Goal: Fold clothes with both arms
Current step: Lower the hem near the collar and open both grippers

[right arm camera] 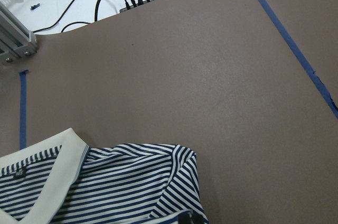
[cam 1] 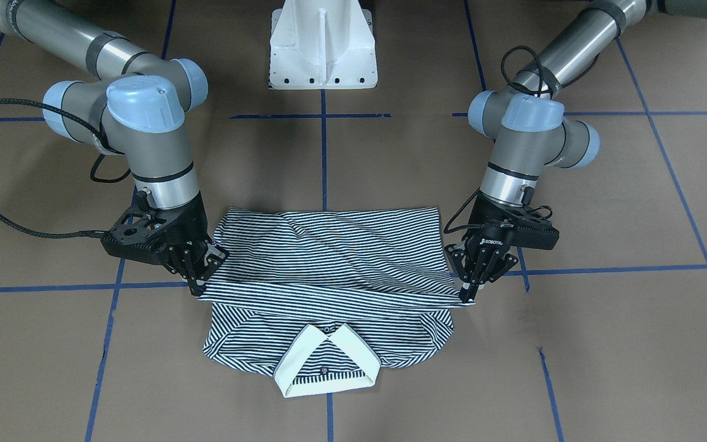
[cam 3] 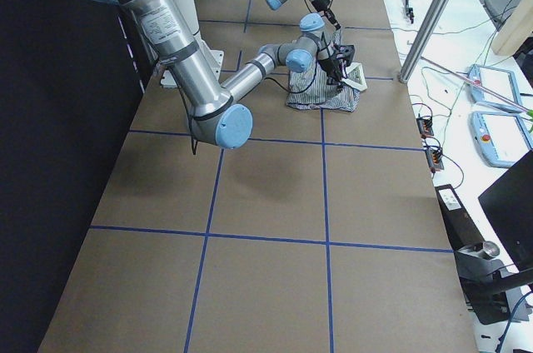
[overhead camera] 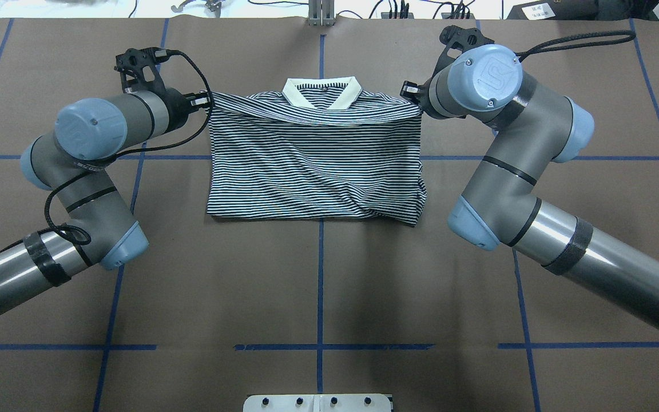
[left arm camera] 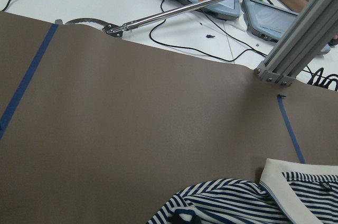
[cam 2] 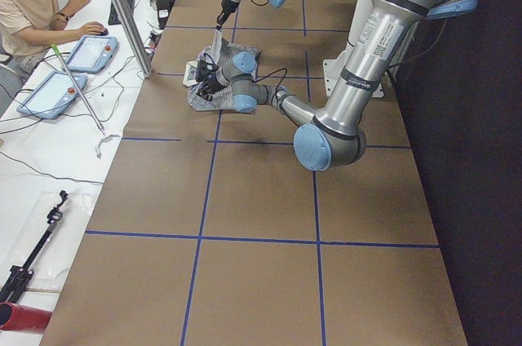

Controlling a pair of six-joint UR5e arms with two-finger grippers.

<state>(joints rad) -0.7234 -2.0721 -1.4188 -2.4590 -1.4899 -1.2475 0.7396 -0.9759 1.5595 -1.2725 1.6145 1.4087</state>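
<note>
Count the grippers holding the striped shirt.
2. The left gripper pinches one end of the folded edge of the shirt; the right gripper pinches the other end. None hidden.

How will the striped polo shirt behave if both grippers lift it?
Probably floppy: the polo shirt wrinkles and drapes between the left gripper and right gripper. Likely light, being thin fabric. Its collar looks stiffer, lying crisp and flat.

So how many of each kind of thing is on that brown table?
Arms: 2 (left arm, right arm)
Pincers: 2 (left pincer, right pincer)
Striped polo shirt: 1
White pedestal base: 1
Total: 6
</note>
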